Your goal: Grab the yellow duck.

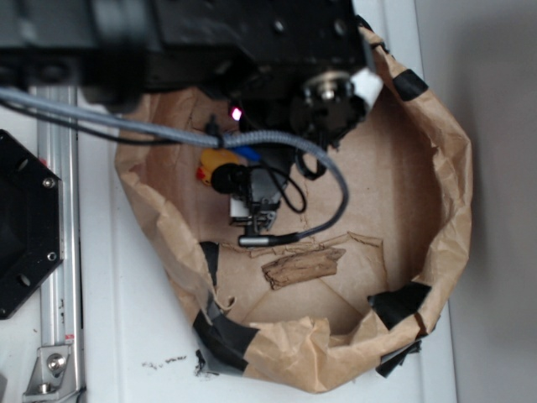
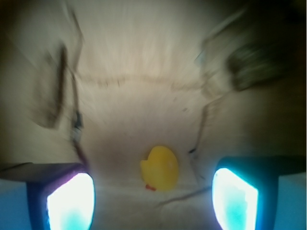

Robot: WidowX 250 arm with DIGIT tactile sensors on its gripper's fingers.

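Gripper (image 2: 153, 201) jaws spread wide, holding nothing. Yellow duck (image 2: 160, 168) lies between the fingers on the paper bag's (image 1: 445, 210) floor, touching neither.

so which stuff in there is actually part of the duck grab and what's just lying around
Part of the job:
- yellow duck, lying between the open fingers in the wrist view
- gripper

Just lying about:
- brown bark-like piece on the floor of the bag
- paper bag wall with black tape patches
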